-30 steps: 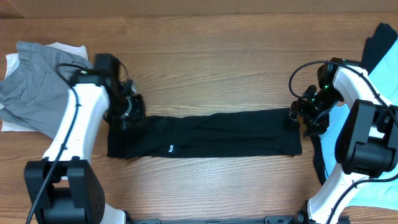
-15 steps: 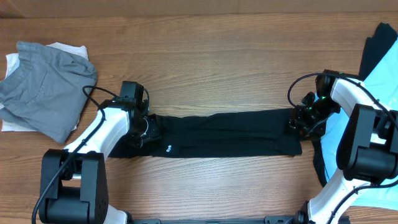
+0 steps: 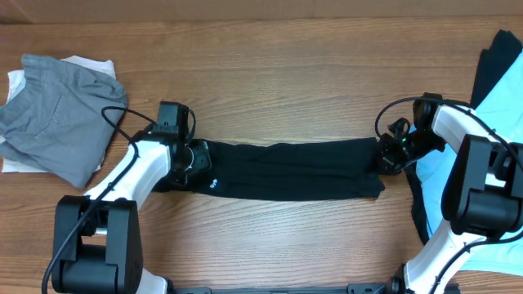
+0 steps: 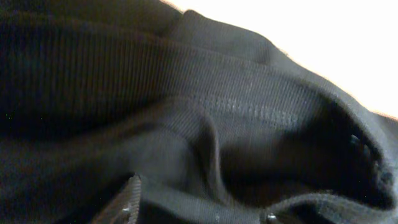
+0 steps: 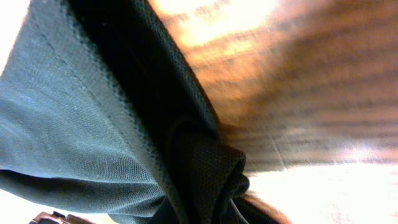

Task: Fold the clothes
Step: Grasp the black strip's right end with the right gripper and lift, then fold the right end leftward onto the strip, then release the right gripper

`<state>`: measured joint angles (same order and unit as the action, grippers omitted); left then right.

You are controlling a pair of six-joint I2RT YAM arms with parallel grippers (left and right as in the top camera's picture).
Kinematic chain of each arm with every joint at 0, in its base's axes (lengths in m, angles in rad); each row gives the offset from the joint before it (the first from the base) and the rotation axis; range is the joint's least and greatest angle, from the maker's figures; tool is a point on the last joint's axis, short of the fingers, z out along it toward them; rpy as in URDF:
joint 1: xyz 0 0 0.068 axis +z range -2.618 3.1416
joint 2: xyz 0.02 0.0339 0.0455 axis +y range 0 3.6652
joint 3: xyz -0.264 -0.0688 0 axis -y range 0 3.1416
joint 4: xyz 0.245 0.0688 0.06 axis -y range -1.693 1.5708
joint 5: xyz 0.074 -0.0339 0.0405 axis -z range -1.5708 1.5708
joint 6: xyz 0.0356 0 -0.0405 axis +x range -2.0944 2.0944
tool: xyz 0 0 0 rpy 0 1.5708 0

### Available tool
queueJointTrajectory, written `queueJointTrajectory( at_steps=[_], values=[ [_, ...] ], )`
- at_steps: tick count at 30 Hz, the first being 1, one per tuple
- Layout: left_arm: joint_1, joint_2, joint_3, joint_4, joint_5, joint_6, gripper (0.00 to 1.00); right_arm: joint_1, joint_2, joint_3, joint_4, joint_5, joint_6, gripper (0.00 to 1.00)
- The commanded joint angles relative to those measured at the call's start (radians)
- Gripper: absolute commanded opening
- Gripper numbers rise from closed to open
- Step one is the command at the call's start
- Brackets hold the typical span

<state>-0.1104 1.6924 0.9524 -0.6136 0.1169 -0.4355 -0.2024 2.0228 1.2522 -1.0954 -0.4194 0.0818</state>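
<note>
The right gripper has just pinched the right end of the black T-shirt, likely readying a fold. The left gripper is part open.

Black T-shirt folded into a long narrow strip, lying left to right across mid-surface, small white logo near left end, right end bunched. Grey garment crumpled far left, atop white garment. Light blue garment at right edge.

I count my left gripper, right gripper, one black T-shirt, one grey garment, one white garment, one light blue garment, one other black garment.
</note>
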Motion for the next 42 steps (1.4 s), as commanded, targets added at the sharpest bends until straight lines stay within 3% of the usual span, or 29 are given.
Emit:
queueJointTrajectory(
  at_steps=[1,6,9,11,28,38,40,41,42],
  values=[
    [0.008,-0.007,0.153,-0.112,0.018,0.04,0.65,-0.004,0.032,0.087,0.028,0.026,-0.003,0.04],
    [0.008,-0.007,0.317,-0.315,0.014,0.055,0.68,-0.016,0.032,0.312,-0.129,0.127,0.0,0.04],
    [0.009,-0.006,0.326,-0.415,0.002,0.055,0.88,0.004,0.031,0.381,-0.214,0.138,0.0,0.04],
    [0.009,-0.006,0.326,-0.455,-0.01,0.054,0.91,0.028,0.029,0.382,-0.232,0.138,0.0,0.04],
    [0.009,-0.006,0.326,-0.486,-0.02,0.054,0.94,0.52,0.031,0.381,-0.162,0.138,0.185,0.04],
    [0.009,-0.006,0.326,-0.483,-0.02,0.054,0.96,0.624,0.033,0.381,-0.034,0.137,0.233,0.04],
    [0.009,-0.006,0.325,-0.478,-0.02,0.054,0.96,0.624,0.033,0.381,-0.031,0.137,0.233,0.07],
    [0.009,-0.006,0.325,-0.476,-0.02,0.054,0.97,0.624,0.033,0.381,-0.032,0.127,0.232,0.16],
    [0.009,-0.006,0.325,-0.476,-0.02,0.054,0.97,0.624,0.033,0.381,-0.036,0.118,0.232,0.17]
  ],
)
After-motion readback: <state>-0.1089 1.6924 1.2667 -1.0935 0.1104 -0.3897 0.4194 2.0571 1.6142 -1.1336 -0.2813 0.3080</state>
